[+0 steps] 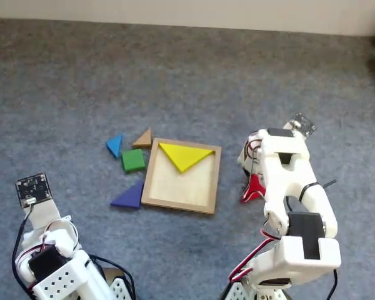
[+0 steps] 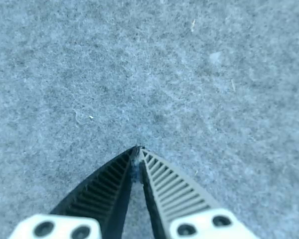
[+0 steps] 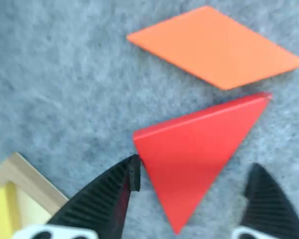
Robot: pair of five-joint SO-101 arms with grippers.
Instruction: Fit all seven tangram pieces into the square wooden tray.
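Note:
The square wooden tray (image 1: 151, 187) lies mid-table with a yellow triangle (image 1: 185, 155) in its far part. Left of it lie a blue triangle (image 1: 115, 145), a brown triangle (image 1: 143, 139), a green square (image 1: 133, 160) and a purple triangle (image 1: 129, 196). To the tray's right, the red triangle (image 1: 253, 188) lies partly under the right arm. My right gripper (image 3: 192, 186) is open, its fingers on either side of the red triangle (image 3: 199, 149), with an orange parallelogram (image 3: 217, 46) just beyond it. My left gripper (image 2: 138, 155) is shut over bare carpet at the near left.
Grey carpet (image 1: 81, 81) covers the whole table. A corner of the tray (image 3: 25, 179) with yellow inside lies close to the right gripper. The left arm's base (image 1: 56, 262) sits at the near-left corner.

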